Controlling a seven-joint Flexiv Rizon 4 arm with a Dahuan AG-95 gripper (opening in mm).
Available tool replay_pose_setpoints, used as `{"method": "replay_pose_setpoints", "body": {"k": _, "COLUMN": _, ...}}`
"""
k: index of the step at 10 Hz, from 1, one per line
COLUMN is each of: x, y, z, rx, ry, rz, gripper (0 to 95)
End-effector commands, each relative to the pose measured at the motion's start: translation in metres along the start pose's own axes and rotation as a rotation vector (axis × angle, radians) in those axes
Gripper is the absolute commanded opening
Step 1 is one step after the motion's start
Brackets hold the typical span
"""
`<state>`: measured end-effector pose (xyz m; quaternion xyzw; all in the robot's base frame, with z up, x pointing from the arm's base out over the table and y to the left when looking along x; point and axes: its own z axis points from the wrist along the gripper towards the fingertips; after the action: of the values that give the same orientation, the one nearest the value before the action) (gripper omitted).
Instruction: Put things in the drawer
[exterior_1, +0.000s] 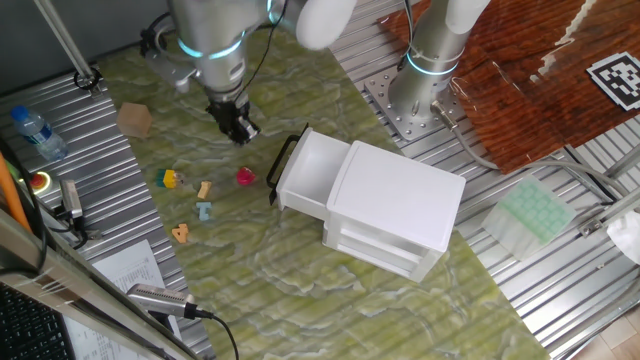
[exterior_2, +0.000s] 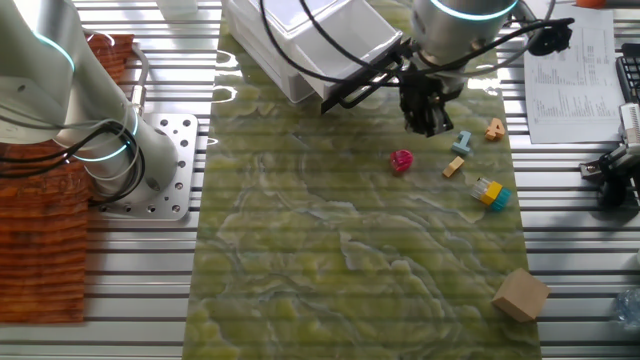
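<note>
My gripper (exterior_1: 240, 130) hangs above the green mat, left of the drawer and up-left of the magenta-pink piece (exterior_1: 245, 177); it looks closed and holds nothing. The white drawer (exterior_1: 305, 168) is pulled out of the white cabinet (exterior_1: 400, 200), its black loop handle (exterior_1: 283, 165) facing the toys, and it looks empty. The yellow (exterior_1: 167, 179), tan (exterior_1: 204, 189), pale blue (exterior_1: 204, 210) and orange (exterior_1: 180, 233) pieces lie on the mat left of the drawer. In the other fixed view the gripper (exterior_2: 428, 122) is just above the magenta-pink piece (exterior_2: 401, 160).
A wooden block (exterior_1: 134, 119) sits at the mat's far left edge. A water bottle (exterior_1: 38, 132) and tools lie on the metal table beyond it. A second arm's base (exterior_1: 420, 95) stands behind the cabinet. A pale green box (exterior_1: 535, 212) lies at the right.
</note>
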<state>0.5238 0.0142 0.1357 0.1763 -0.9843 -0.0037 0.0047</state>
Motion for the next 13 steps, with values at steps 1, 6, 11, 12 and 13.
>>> {"method": "replay_pose_setpoints", "body": {"k": 1, "x": -0.001, "y": -0.001, "z": 0.012, "rx": -0.002, "ry": -0.007, "rz": -0.011, "gripper": 0.0}}
{"method": "replay_pose_setpoints", "body": {"k": 6, "x": 0.0, "y": -0.007, "z": 0.029, "rx": -0.001, "ry": -0.004, "rz": -0.032, "gripper": 0.0}}
{"method": "replay_pose_setpoints", "body": {"k": 11, "x": -0.001, "y": -0.008, "z": 0.036, "rx": -0.019, "ry": 0.035, "rz": -0.097, "gripper": 19.0}}
{"method": "replay_pose_setpoints", "body": {"k": 12, "x": -0.001, "y": -0.008, "z": 0.048, "rx": -0.018, "ry": 0.033, "rz": -0.095, "gripper": 19.0}}
{"method": "replay_pose_setpoints", "body": {"k": 13, "x": -0.002, "y": -0.006, "z": 0.067, "rx": -0.019, "ry": 0.03, "rz": -0.089, "gripper": 38.0}}
